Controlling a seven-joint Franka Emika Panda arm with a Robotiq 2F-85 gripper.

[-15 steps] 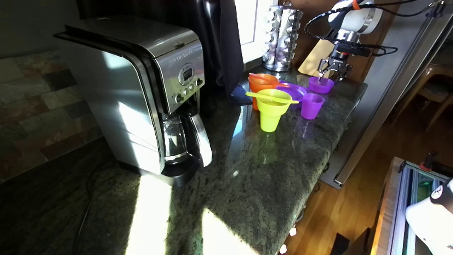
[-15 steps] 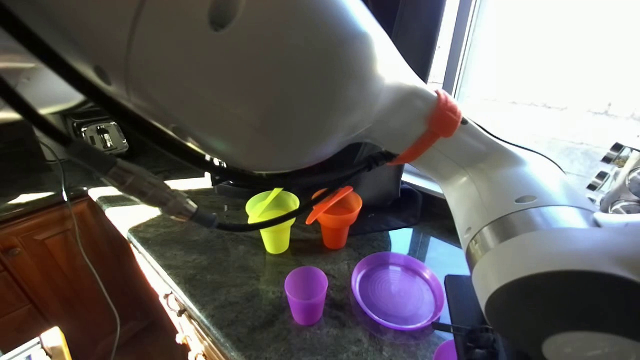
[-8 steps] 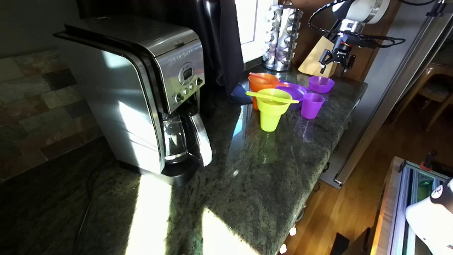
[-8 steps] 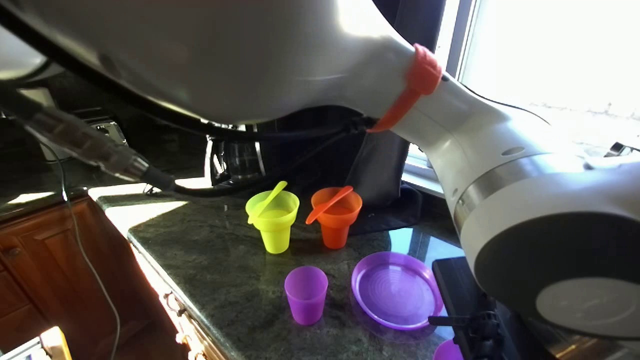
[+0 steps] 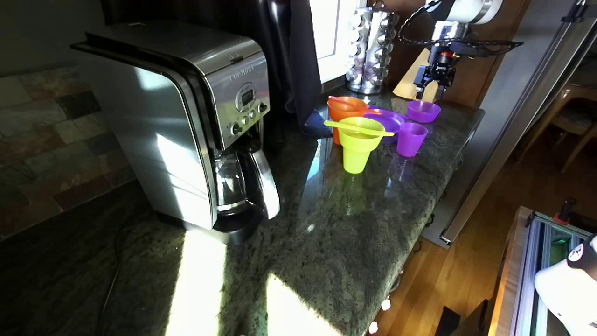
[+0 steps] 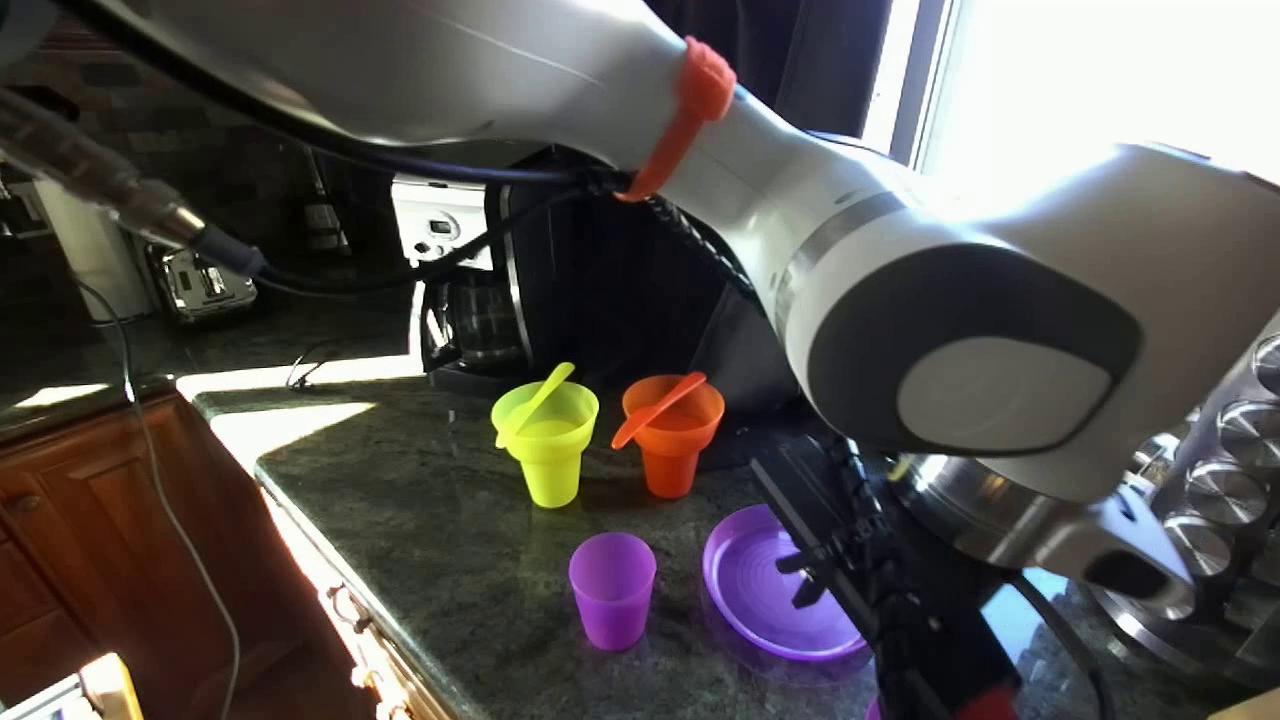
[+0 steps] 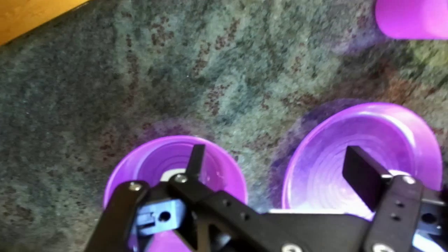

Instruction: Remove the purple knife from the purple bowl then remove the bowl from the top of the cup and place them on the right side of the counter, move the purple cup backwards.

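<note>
1 purple bowl [image 5: 423, 116] is set nr far end of counter [image 5: 326, 247], purple cup [image 6: 612, 605] betw. plate [image 6: 742, 588] & front edge; gripper [image 7: 275, 148] is held above, spread wide, nothing gripped.

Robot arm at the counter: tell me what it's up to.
The robot arm seems partway through a tidying job. The purple bowl sits on the counter, apart from the purple cup, which stands upright beside the purple plate. The gripper hangs open and empty near the purple bowl. The lime-green cup and the orange cup stand farther off. I can't make out the purple knife. Moving the purple cup backwards may come next.
</note>
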